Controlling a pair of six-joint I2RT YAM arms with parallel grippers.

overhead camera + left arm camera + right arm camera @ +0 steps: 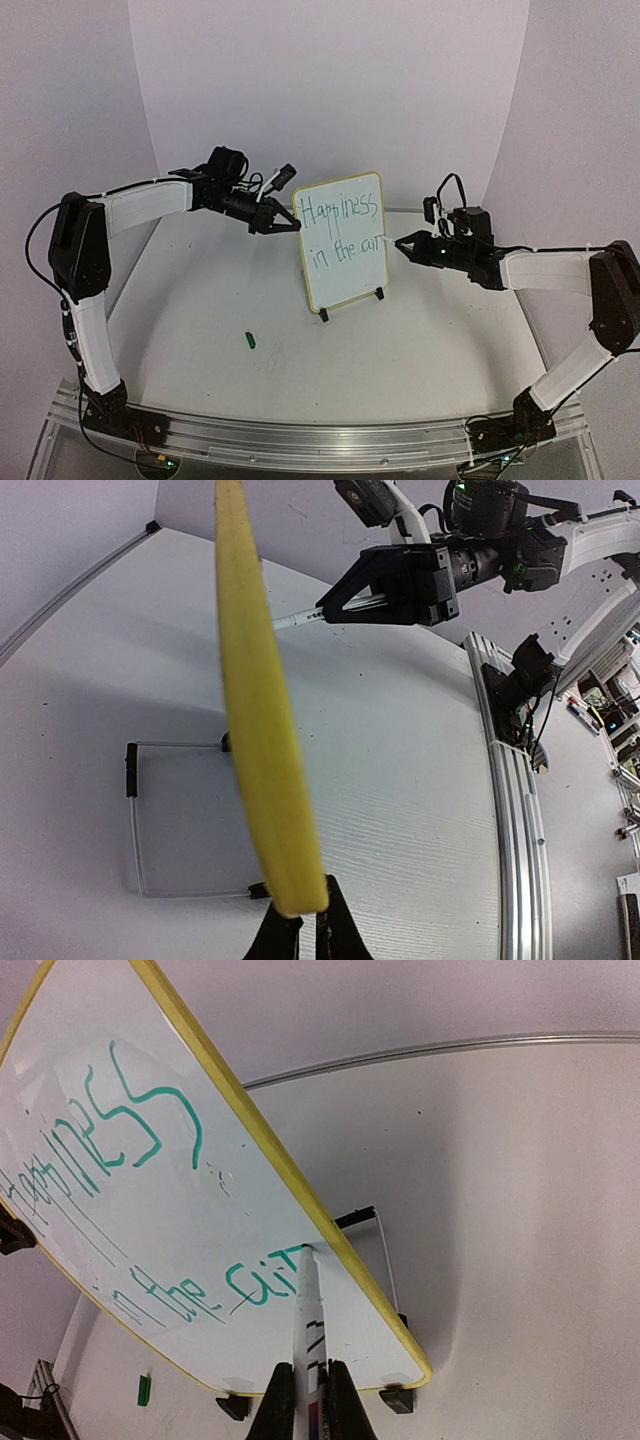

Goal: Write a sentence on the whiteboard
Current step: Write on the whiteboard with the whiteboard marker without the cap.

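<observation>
upright yellow-framed whiteboard [347, 283], green sentence [340, 212]

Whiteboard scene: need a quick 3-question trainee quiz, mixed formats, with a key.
1. True or false: the left gripper is clamped on the side edge of the whiteboard.
2. What is the right gripper holding against the board?
A. an eraser
B. a marker
C. a cloth
3. Fill in: the first line of the sentence reads "____".

Key: 1 true; 2 B; 3 Happiness.
</observation>
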